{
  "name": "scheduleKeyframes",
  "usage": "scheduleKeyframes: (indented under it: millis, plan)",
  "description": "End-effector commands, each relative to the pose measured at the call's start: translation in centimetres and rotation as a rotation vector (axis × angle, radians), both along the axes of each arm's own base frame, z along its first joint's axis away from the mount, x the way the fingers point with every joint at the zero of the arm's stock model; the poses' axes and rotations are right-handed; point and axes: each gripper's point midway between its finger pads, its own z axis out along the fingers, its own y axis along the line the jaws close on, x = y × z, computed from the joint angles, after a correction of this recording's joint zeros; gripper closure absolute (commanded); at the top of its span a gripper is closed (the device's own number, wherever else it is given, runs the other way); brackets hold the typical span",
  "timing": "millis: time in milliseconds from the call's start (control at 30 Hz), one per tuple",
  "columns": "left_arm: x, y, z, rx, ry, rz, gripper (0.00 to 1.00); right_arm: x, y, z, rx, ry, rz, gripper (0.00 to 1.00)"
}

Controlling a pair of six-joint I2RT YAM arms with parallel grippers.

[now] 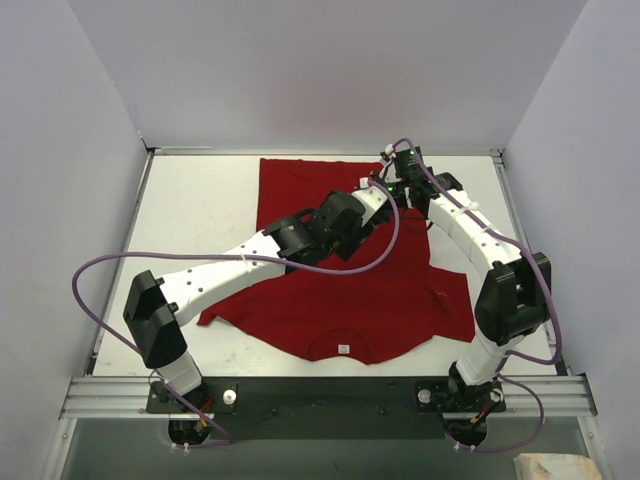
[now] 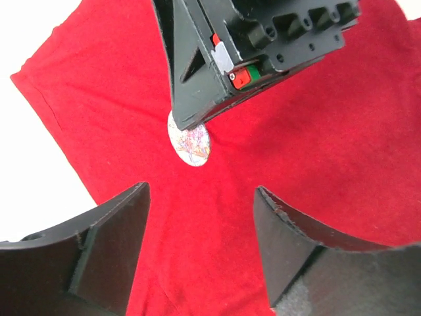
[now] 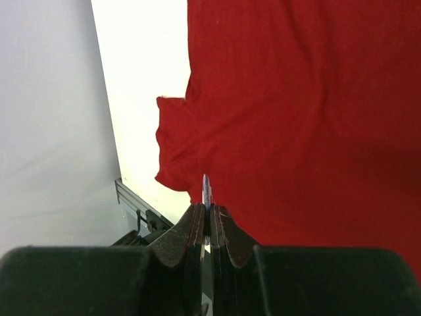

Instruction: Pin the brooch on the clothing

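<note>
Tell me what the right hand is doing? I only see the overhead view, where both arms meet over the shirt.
Observer: The left wrist view shows the right hand pinching a small round brooch, white with a pinkish print.
Operator: Is the left hand gripping it too?
Observer: No, the left hand is open, not touching it.
Operator: Is it pinned yet?
Observer: Can't tell; the right wrist view shows it edge-on over the red shirt.

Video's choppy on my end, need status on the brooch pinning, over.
Right gripper shut on brooch, held edge-on over red T-shirt. Left gripper open, empty, facing it. Nothing in the way.
</note>
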Motion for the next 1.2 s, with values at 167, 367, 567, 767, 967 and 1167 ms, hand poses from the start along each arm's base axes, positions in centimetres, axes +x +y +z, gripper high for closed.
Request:
scheduleKeyframes:
  millis: [167, 367, 567, 767, 967, 1167]
  plan:
    - [1.9, -0.9, -0.2, -0.010, -0.084, 0.035, 0.34, -0.8, 0.0, 2.5, 0.052, 0.000, -0.002, 1.00]
    - [2.7, -1.4, -0.5, -0.028, -0.105, 0.062, 0.40, -1.2, 0.2, 2.7, 0.068, 0.007, 0.014, 1.00]
    - [3.6, -1.4, -1.5, 0.015, -0.111, 0.083, 0.49, -1.7, 0.3, 2.9, 0.082, 0.013, 0.030, 1.00]
    - [4.3, -0.2, -1.8, 0.027, -0.109, 0.128, 0.76, -1.8, 0.3, 3.1, 0.085, 0.006, 0.033, 1.00]
    - [5.0, 1.3, -1.0, -0.014, -0.101, 0.169, 1.00, -2.0, 0.5, 3.2, 0.096, 0.005, 0.051, 1.00]
    - [5.2, 2.6, 0.2, -0.167, -0.037, 0.176, 1.00, -2.0, 0.4, 4.3, 0.105, -0.049, 0.066, 0.87]
